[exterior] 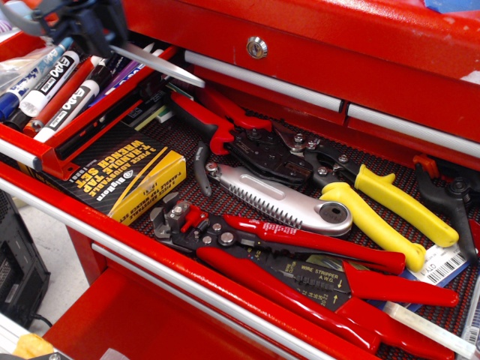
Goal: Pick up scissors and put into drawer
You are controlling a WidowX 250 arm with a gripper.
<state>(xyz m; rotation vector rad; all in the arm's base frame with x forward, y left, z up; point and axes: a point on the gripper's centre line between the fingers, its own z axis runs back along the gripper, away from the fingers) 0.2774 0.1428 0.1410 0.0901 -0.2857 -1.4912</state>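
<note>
My gripper (88,24) is a dark blurred shape at the top left corner, largely cut off by the frame edge. It is shut on the scissors, whose long silver blades (160,66) stick out to the lower right, held in the air above the marker tray (45,154). The orange-red handles are hidden or out of frame. The open red drawer (150,256) with a black mesh liner fills the view below.
In the drawer lie a black-and-yellow wrench set box (124,176), a silver folding saw (277,199), a red wire stripper (300,264), yellow-handled pliers (390,206) and a red-handled crimper (225,124). Markers (56,82) fill the tray. Closed drawers with a lock (257,47) stand behind.
</note>
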